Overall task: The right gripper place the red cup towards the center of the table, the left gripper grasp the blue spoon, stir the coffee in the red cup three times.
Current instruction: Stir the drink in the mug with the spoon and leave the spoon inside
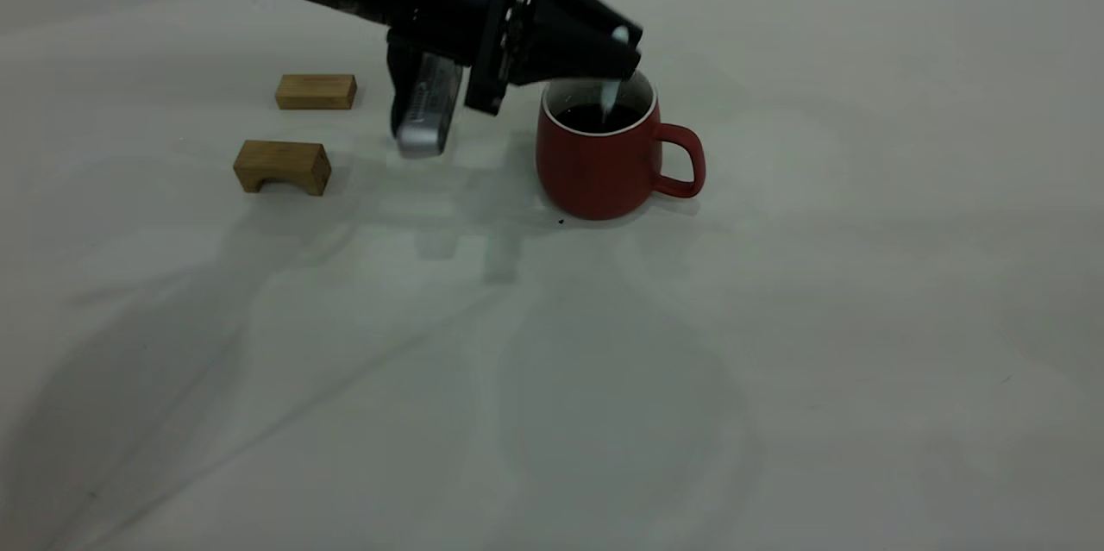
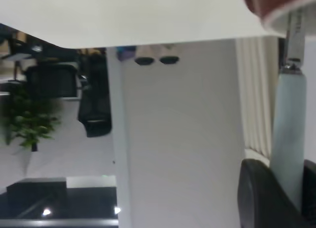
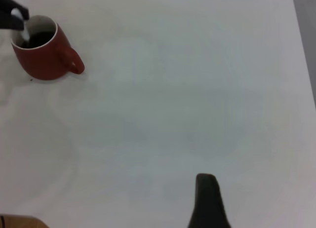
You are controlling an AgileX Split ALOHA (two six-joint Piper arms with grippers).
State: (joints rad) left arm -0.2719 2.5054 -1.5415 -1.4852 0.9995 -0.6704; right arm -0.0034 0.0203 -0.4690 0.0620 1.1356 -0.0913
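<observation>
The red cup (image 1: 595,163) stands upright near the middle of the table (image 1: 776,318), its handle pointing right, with dark coffee (image 1: 599,115) inside. My left gripper (image 1: 628,51) hangs over the cup's rim, shut on the pale handle of the blue spoon (image 1: 612,92), whose lower end dips into the coffee. In the left wrist view the blue spoon (image 2: 289,134) runs from between the black fingers (image 2: 261,198) towards the red cup (image 2: 269,3). My right gripper (image 3: 207,193) is far off to the right of the red cup (image 3: 44,60), above bare table.
Two tan wooden blocks lie left of the cup: a flat one (image 1: 316,91) farther back and an arched one (image 1: 282,165) nearer. A tiny dark speck (image 1: 561,222) sits by the cup's base. The left arm's silver wrist block (image 1: 427,115) hangs low beside the cup.
</observation>
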